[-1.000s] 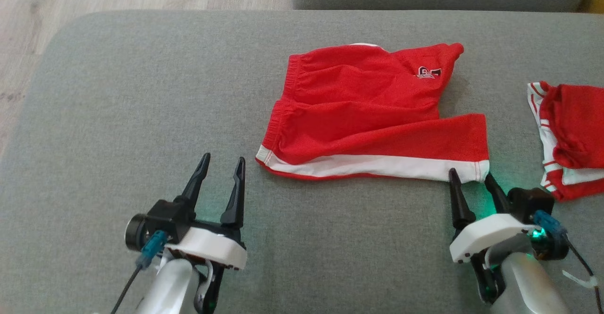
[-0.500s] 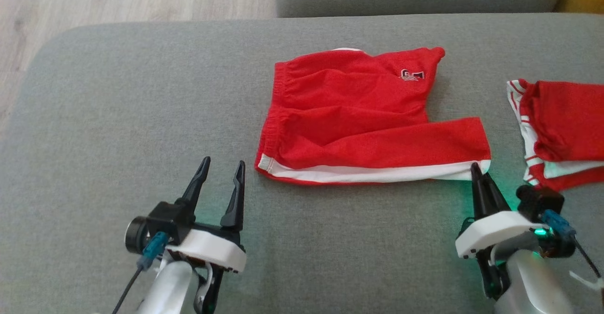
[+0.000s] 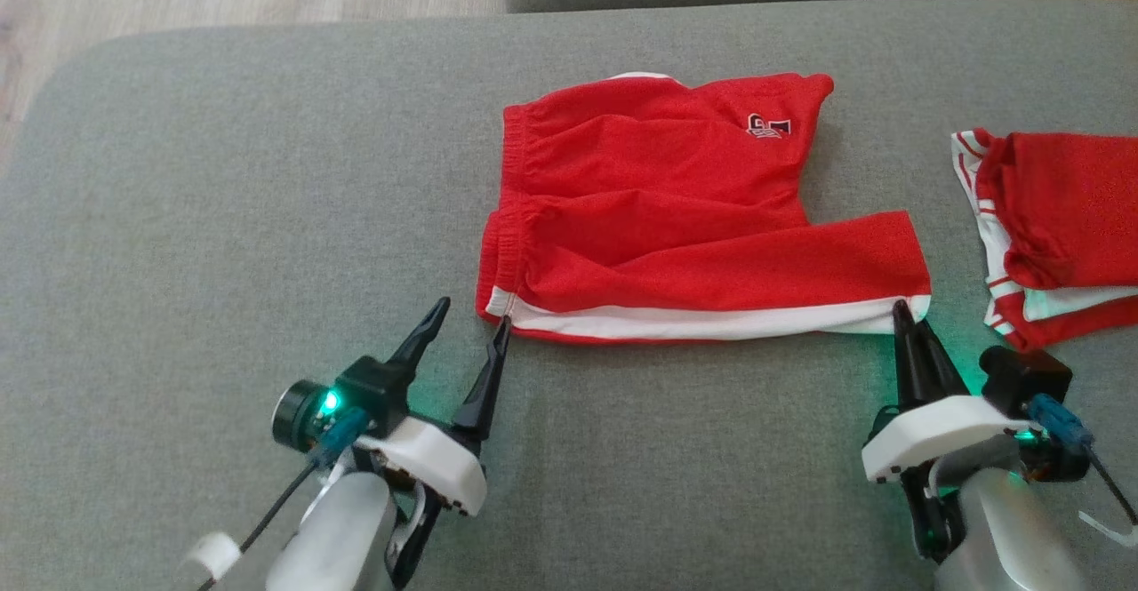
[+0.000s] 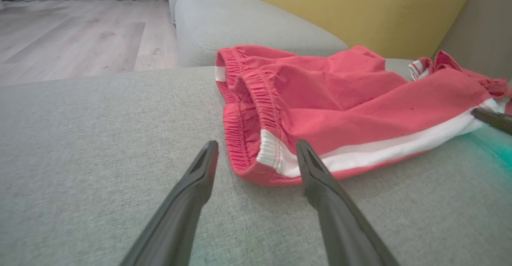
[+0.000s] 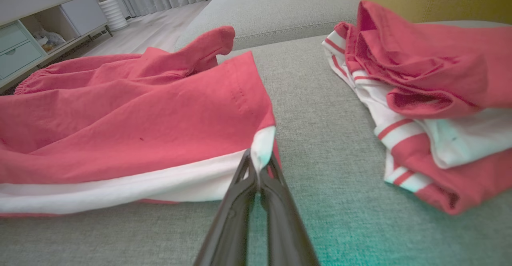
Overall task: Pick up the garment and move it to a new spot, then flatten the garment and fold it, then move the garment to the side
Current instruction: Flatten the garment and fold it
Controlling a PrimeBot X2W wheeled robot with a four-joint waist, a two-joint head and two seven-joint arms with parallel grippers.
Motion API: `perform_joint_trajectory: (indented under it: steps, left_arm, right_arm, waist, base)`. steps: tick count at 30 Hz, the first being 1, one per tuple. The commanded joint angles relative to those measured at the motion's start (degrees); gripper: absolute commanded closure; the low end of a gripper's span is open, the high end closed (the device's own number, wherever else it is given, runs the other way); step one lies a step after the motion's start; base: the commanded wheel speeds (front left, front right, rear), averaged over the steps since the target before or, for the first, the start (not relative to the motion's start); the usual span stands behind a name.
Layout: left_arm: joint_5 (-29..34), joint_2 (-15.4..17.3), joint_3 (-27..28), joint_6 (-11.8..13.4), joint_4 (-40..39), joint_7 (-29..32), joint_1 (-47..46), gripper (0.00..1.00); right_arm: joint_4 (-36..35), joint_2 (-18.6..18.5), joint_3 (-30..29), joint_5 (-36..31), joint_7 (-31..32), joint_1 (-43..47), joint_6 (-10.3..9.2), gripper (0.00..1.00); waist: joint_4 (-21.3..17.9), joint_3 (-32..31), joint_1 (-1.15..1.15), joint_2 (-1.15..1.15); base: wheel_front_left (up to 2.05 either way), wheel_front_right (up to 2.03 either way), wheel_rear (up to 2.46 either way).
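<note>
Red shorts [image 3: 676, 209]: corner pinched in right end effector [image 3: 903, 309]; left end effector [image 3: 473, 312] agape, empty; neighbouring garment [image 3: 1067, 200] cropped.

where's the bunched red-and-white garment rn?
The bunched garment lies at the right edge of the head view on the grey cushion, apart from the red shorts and just past the right gripper.

Nothing legible. The one mark is a small white-and-dark emblem [image 3: 766, 126] printed near the upper right corner of the red shorts [image 3: 676, 218], right of centre in the upper half of the head view; its characters are too blurred to read.
</note>
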Motion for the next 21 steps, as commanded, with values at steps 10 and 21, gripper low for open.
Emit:
perform_joint_trajectory:
  steps: [10,21]
  left_arm:
    - [-2.8,3.0,-5.4,-0.3,4.0,2.8,-9.0,0.00]
    - [-7.4,4.8,-11.4,-0.3,6.5,2.6,-12.8,1.00]
  right_arm:
    - [-2.4,-0.2,2.3,-0.1,-0.3,-2.4,-0.04,1.00]
    - [-1.9,-0.2,3.2,0.0,-0.5,-3.1,-0.04,1.00]
  waist:
    - [-1.1,2.2,0.00,0.00]
    - [-2.1,2.7,0.00,0.00]
  base:
    - [0.00,0.00,0.00]
    - [0.00,0.00,0.00]
